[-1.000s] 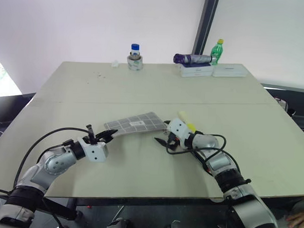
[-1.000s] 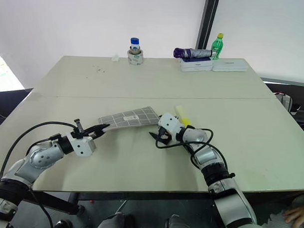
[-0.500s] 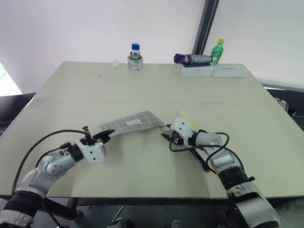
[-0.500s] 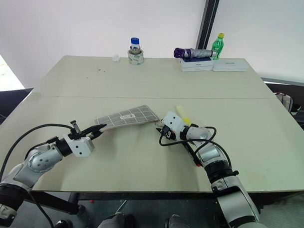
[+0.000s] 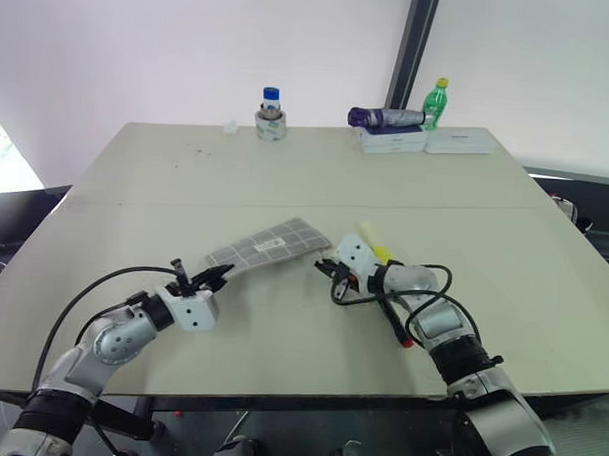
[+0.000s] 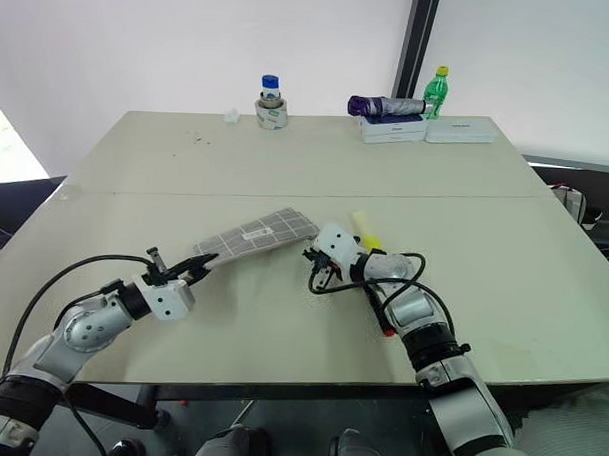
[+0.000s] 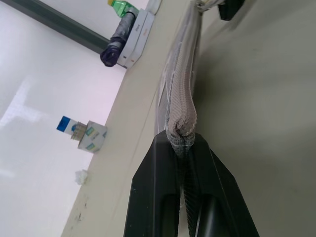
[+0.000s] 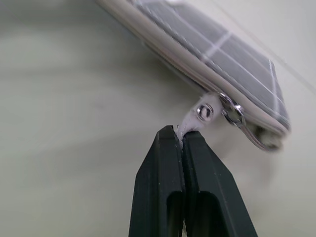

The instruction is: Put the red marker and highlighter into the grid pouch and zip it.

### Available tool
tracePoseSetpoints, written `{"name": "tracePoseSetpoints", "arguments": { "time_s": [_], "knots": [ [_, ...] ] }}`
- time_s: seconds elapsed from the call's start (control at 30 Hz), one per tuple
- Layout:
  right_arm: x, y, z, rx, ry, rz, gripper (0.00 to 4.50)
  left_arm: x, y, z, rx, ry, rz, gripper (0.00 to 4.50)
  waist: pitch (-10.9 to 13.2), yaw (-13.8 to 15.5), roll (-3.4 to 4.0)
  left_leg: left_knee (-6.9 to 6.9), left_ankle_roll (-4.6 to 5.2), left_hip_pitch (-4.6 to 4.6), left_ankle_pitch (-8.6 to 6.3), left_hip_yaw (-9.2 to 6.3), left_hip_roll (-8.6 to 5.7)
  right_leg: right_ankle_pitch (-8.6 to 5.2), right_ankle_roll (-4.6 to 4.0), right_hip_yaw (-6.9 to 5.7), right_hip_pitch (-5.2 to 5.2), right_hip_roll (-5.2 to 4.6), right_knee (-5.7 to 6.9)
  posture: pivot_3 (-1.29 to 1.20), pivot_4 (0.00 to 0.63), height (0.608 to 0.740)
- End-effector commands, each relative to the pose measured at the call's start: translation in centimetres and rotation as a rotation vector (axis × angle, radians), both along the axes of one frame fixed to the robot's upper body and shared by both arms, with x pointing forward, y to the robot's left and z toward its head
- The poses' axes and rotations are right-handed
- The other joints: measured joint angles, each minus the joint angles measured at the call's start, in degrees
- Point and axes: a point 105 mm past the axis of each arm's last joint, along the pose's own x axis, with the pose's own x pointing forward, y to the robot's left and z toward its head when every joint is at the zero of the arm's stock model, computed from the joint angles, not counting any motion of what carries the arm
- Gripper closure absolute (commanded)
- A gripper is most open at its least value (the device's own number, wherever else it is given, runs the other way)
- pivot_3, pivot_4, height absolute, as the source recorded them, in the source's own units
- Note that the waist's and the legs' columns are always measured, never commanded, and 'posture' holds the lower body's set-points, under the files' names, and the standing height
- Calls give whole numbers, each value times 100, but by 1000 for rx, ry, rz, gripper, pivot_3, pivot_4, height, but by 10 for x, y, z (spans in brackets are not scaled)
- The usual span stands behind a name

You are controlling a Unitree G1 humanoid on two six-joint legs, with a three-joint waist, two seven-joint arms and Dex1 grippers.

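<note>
The table carries everything, and the grid pouch near its middle is the landmark. The pouch is lifted off the tabletop and stretched between the two arms, probably so the zipper can run along a taut edge.

The left gripper, at the pouch's near-left end, has its fingers pressed together on the fabric corner, anchoring it. The right gripper, at the pouch's right end, has its fingers clamped on the small white zipper pull. The pull sits at the very end of the zipper edge, so the likely step is drawing it along to open the pouch.

The red marker lies on the table to the right of the pouch, nearer the robot, partly under the right arm. The highlighter lies just right of the pouch, behind the right gripper. Both are outside the pouch.
</note>
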Motion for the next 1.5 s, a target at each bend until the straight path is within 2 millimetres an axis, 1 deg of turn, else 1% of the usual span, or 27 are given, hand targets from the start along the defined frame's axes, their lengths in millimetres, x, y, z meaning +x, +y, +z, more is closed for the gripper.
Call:
{"name": "tracePoseSetpoints", "arguments": {
  "time_s": [0.03,0.1,0.2,0.33,0.4,0.5,0.57,0.67,0.77,0.83,0.93,1.07,1.17,1.27,1.33,1.37,1.4,1.5],
  "knots": [
    [-1,13,23,18,-77,54,4476,-2,-10,8,-5,-41,-31,4500,0,-1,0,0,0,0,0,0,0,0,0,0,0,0,0,0,150,740],
    [-4,15,23,-10,-94,88,4476,-2,-12,7,-5,-40,-33,4500,0,-4,0,0,0,0,0,0,0,0,0,0,0,0,0,0,150,740],
    [-9,21,24,9,-85,124,4476,-2,-15,6,-8,-39,-36,4500,0,-9,0,-1,0,0,0,0,0,0,0,0,0,0,0,0,150,740],
    [-23,35,19,-27,-104,212,4476,-2,-17,5,-10,-34,-37,4500,0,-12,0,-1,0,0,0,0,0,0,0,0,0,0,0,0,150,740],
    [-23,42,23,-4,-111,212,4476,-4,-23,4,-16,-27,-54,4500,0,-11,0,-1,0,0,0,-1,0,0,0,0,0,0,0,0,150,740],
    [-27,47,21,-32,-121,246,4476,-5,-30,-1,-5,-17,-73,4500,0,4,0,0,0,0,0,-1,0,0,0,0,0,1,0,0,150,740],
    [-34,55,20,-42,-131,287,4476,-4,-34,-2,-3,-12,-75,4500,0,10,0,1,0,0,0,0,-1,0,0,0,0,0,0,0,150,740],
    [-49,74,20,-46,-143,364,4476,-1,-40,-3,-11,-3,-72,4500,0,4,0,0,0,0,0,-2,0,0,0,0,0,0,0,0,150,740],
    [-58,82,19,-64,-155,411,4476,1,-42,-3,-14,5,-65,4500,0,-3,0,0,0,-1,0,-3,0,0,0,-1,0,1,0,0,150,740],
    [-62,84,14,-125,-185,447,4476,5,-41,-2,-30,7,-46,4500,0,3,-1,1,0,0,0,-2,0,0,0,-1,0,1,0,0,150,740],
    [-66,89,12,-166,-220,491,4476,7,-43,-1,-35,5,-39,4500,-1,19,-1,2,0,0,0,-4,-1,0,0,-3,2,0,0,0,150,740],
    [-72,96,14,-162,-243,528,4476,7,-47,0,-40,4,-42,4500,-1,8,-1,3,0,0,0,-5,-1,0,0,-2,2,1,0,0,150,740],
    [-63,91,22,-112,-231,468,4476,7,-43,3,-47,-1,-30,4500,-1,2,-1,3,0,0,0,-5,0,0,0,-2,2,2,0,0,150,740],
    [-66,82,25,-66,-166,498,4476,7,-38,5,-40,-20,-12,4500,0,8,-2,3,0,-1,0,-5,0,0,0,-2,2,2,0,0,150,740],
    [-65,77,32,-1,-123,483,3927,6,-37,4,-45,-14,-10,4500,0,10,-2,4,1,-1,0,-6,0,0,0,-2,3,1,0,0,150,740],
    [-66,75,32,5,-114,483,3633,6,-36,4,-49,-9,-10,4500,0,7,-2,3,1,-1,0,-6,0,0,0,-2,3,1,0,0,150,740],
    [-67,73,32,10,-110,486,3203,6,-36,4,-53,-7,-10,4500,0,5,-2,3,1,0,0,-7,0,0,0,-2,3,1,0,0,150,740],
    [-71,66,37,62,-71,495,1600,5,-35,6,-66,-9,-7,4500,0,3,-2,3,1,0,-1,-8,1,0,0,-3,2,1,0,0,150,740]
  ]
}}
